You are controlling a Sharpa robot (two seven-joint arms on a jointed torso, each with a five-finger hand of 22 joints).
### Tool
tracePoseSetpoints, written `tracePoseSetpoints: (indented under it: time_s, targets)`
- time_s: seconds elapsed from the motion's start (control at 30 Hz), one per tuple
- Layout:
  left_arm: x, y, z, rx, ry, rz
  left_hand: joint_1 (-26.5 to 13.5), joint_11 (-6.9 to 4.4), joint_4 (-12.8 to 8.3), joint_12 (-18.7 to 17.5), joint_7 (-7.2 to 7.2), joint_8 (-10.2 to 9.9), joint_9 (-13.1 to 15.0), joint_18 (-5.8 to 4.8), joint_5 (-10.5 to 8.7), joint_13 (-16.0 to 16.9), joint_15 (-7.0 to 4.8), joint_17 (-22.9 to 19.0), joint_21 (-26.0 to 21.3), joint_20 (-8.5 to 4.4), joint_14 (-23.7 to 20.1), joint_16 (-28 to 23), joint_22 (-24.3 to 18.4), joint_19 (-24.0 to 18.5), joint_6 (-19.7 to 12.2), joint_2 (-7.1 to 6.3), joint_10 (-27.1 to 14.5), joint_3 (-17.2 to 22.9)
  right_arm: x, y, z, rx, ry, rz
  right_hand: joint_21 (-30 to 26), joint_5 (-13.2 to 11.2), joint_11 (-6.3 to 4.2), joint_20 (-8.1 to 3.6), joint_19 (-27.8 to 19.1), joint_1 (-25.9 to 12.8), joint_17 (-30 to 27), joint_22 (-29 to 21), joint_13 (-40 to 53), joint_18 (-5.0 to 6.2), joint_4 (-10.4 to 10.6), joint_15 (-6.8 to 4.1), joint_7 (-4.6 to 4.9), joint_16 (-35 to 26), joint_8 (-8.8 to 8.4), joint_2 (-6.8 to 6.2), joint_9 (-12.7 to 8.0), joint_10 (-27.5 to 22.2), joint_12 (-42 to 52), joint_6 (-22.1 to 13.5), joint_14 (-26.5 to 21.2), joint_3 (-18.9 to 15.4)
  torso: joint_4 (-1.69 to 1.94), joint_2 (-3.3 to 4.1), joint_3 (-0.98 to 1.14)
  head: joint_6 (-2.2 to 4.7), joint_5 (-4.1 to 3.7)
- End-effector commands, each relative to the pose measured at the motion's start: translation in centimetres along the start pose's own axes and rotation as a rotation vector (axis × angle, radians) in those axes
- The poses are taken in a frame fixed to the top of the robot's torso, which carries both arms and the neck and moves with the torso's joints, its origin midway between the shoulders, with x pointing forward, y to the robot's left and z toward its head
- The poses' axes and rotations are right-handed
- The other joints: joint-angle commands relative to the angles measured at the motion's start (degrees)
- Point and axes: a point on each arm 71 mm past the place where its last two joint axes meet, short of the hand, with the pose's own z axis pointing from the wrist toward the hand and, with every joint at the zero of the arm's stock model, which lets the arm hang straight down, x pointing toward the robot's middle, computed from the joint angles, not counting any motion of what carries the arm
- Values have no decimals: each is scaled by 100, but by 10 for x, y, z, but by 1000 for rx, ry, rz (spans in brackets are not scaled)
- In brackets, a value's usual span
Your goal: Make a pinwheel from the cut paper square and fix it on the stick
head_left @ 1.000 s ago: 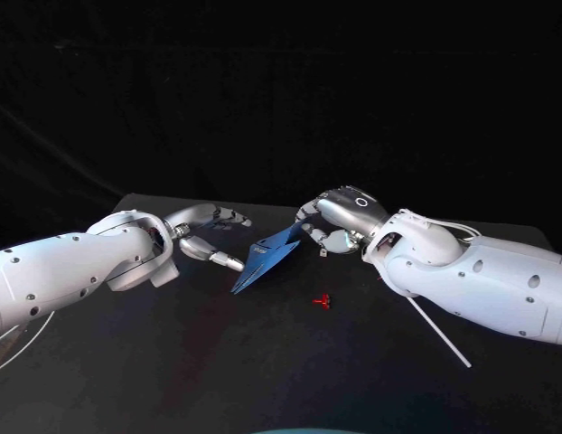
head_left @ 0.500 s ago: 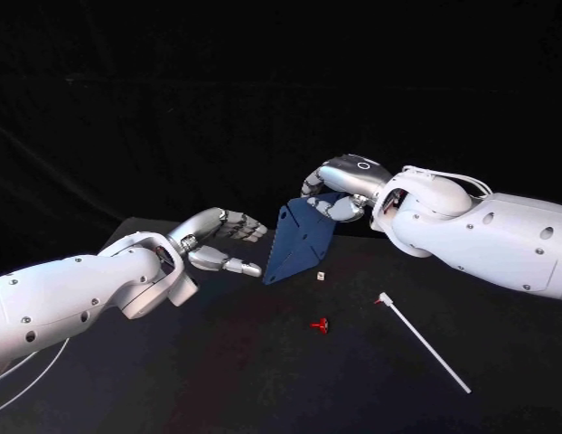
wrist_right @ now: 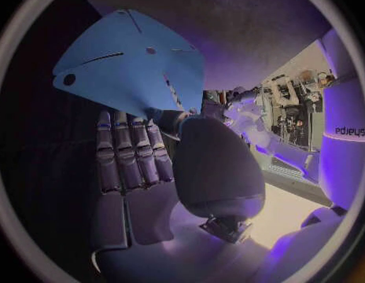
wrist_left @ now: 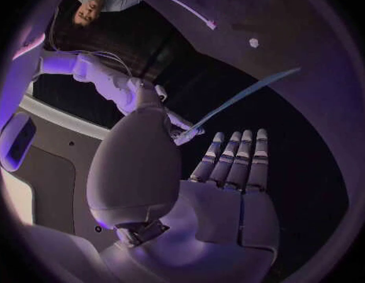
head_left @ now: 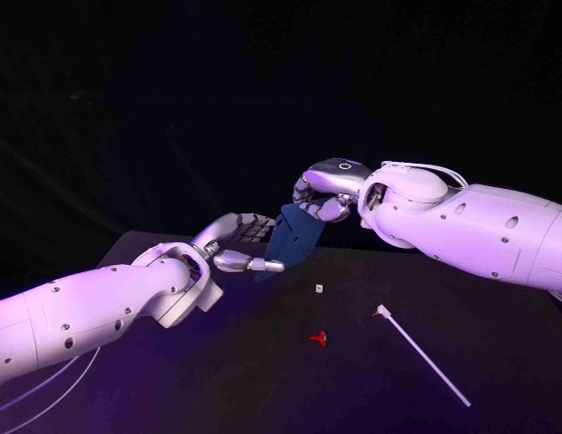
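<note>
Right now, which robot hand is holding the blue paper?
The right robot hand: it pinches the blue paper up above the table. The left robot hand is just beside the paper, fingers straight, holding nothing.

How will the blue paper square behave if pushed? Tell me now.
Probably floppy: the blue paper square is a thin slit sheet held at one edge by the right robot hand. Likely light; a push would bend its free corners.

White screw-dotted arms (head_left: pixel 86 312) with thin cables (head_left: pixel 427 168) carry a silver left hand (head_left: pixel 238 242) and right hand (head_left: pixel 323 194).
</note>
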Motion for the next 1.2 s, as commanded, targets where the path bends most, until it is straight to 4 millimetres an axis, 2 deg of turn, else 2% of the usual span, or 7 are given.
tracePoseSetpoints:
  time_s: [0.03,0.23,0.33,0.43,0.57,0.83,1.2]
  targets:
    - [0,5,5,-121,-87,16,-26,-12,-6,14,747,25,17,-63,-18,18,-1,26,8,6,128,14,5,106,60,-2,163,-29,3,-1,2,20,52,-9,33,-22,-30,-21,113,-94,50,17,12,87,-56,-27,-44,69,78,10,53,130,0,29,125,-20,6,-2,3,63,-30]
    - [2,5,12,-148,-135,8,112,-21,-8,41,742,71,44,-78,-14,35,-3,45,24,-6,236,49,10,168,148,7,342,45,1,-3,3,54,27,5,153,-23,-185,-154,502,-198,242,58,50,89,-129,-180,-178,260,297,28,254,579,45,174,529,-71,-5,6,-4,94,-33]
    - [-1,8,13,-154,-157,6,212,-29,-12,70,736,129,81,-78,-13,56,-9,66,40,-11,346,81,16,230,278,19,559,255,0,-4,2,68,17,14,156,-23,-201,-170,540,-199,268,57,50,85,-152,-196,-190,266,327,37,294,620,32,182,554,-61,6,5,9,71,-31]
    - [-1,9,14,-159,-161,4,498,-63,-10,140,711,245,144,-66,-17,93,-38,125,79,-23,637,181,31,354,505,44,909,655,0,-4,2,73,9,19,157,-23,-212,-180,565,-201,289,56,51,84,-170,-207,-196,270,350,44,328,653,24,189,572,-51,9,5,10,59,-26]
    - [2,7,15,-157,-145,3,796,-146,-26,206,626,548,306,-14,-21,119,-113,200,132,-41,1042,328,38,598,1085,124,1367,973,0,-4,2,77,1,23,157,-23,-218,-185,582,-207,304,55,52,82,-182,-215,-198,273,366,46,353,676,19,193,585,-45,1,5,-1,37,-27]
    - [8,5,18,-150,-96,4,1246,-396,-67,243,394,895,451,167,-44,133,-305,276,142,-36,1457,456,24,979,1731,802,2023,2094,-2,-1,2,64,-27,34,154,-23,-216,-188,587,-214,310,53,50,81,-184,-213,-198,269,368,51,364,676,10,186,583,-37,5,6,4,11,-19]
    - [12,9,25,-165,-68,-17,1507,-578,-92,149,193,882,418,225,-47,93,-481,327,184,-147,1888,524,23,1614,2158,1243,2513,2498,-3,10,1,27,-45,52,142,-23,-210,-190,586,-224,320,47,43,77,-194,-206,-194,253,371,52,387,664,-13,165,565,-21,-3,4,5,-28,-7]
